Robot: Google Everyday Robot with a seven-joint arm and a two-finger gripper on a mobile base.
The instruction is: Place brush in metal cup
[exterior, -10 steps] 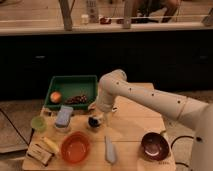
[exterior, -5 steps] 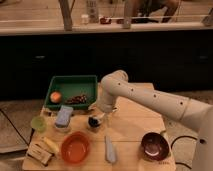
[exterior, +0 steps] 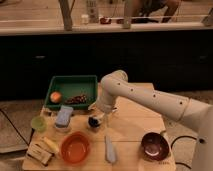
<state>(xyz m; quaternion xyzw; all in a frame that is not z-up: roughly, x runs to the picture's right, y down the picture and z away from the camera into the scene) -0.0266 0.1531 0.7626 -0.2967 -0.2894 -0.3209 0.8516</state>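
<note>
The small dark metal cup (exterior: 93, 122) stands on the wooden table (exterior: 135, 125), in front of the green tray. My gripper (exterior: 101, 113) hangs from the white arm directly above and slightly right of the cup, very close to it. I cannot tell whether it holds anything. A pale, long, thin object (exterior: 109, 150) lies flat on the table in front of the cup, between the two bowls. It may be the brush, but I cannot tell.
A green tray (exterior: 70, 82) at the back left holds an orange fruit (exterior: 55, 96) and dark grapes. A pale green cup (exterior: 38, 123), a blue-grey block (exterior: 63, 117), an orange bowl (exterior: 75, 148) and yellowish items (exterior: 42, 150) sit left. A maroon bowl (exterior: 154, 146) sits front right.
</note>
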